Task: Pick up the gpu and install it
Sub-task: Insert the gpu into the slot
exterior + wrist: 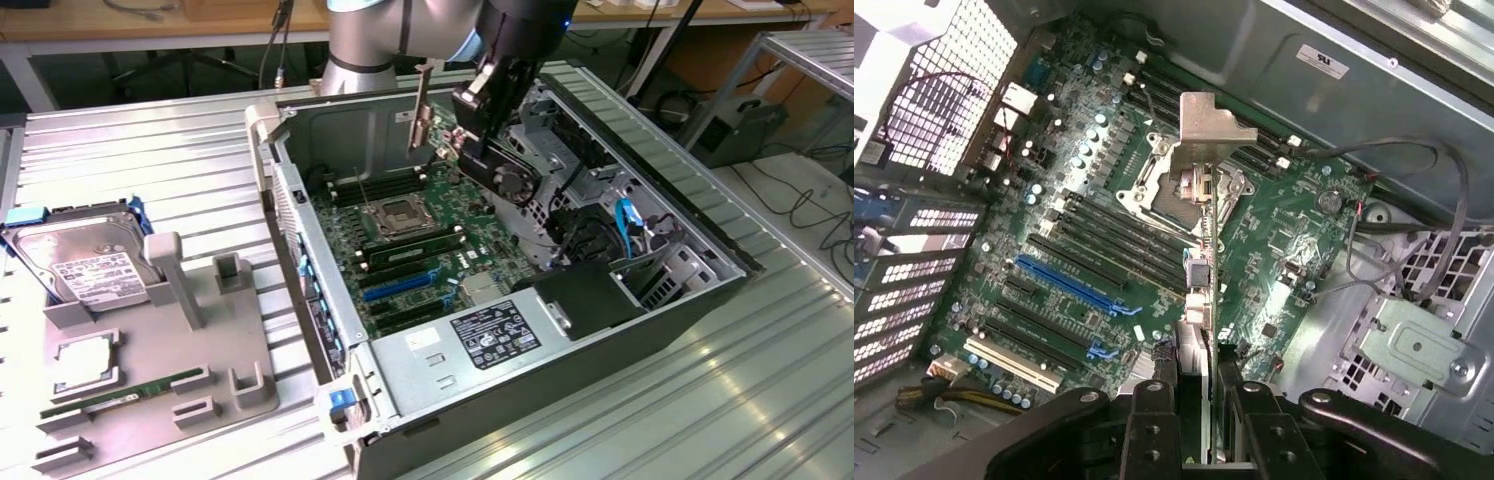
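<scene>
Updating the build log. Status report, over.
Gripper shut on graphics card. Card hanging over motherboard, not seated. Slots look unobstructed.

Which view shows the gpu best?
The wrist view: the gpu runs edge-on from the gripper clamping it to its metal bracket, over the motherboard. The exterior view shows it hanging above the open case, the card partly behind the gripper.

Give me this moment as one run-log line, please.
gripper: shut on gpu | gpu: held over motherboard | status: not yet seated
</scene>
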Controlling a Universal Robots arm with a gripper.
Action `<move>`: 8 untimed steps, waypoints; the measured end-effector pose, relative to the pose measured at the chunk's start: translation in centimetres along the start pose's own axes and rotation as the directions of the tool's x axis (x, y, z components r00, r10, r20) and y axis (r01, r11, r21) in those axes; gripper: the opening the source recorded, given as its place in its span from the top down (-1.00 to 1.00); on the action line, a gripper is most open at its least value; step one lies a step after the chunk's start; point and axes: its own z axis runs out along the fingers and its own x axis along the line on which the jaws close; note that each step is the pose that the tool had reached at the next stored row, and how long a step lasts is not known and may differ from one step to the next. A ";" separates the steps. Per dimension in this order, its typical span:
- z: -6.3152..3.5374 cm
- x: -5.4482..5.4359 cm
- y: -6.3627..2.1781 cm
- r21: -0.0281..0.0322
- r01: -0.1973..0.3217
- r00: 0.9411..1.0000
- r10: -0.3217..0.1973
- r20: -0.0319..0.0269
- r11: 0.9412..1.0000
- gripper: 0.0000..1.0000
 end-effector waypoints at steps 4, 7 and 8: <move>0.01 0.0 0.00 -0.001 0.036 0.999 -0.036 -0.001 0.999 0.47; 0.01 0.0 0.00 -0.002 0.057 0.998 -0.057 -0.002 0.998 0.47; 0.02 0.0 0.00 -0.002 0.066 0.998 -0.066 -0.002 0.998 0.47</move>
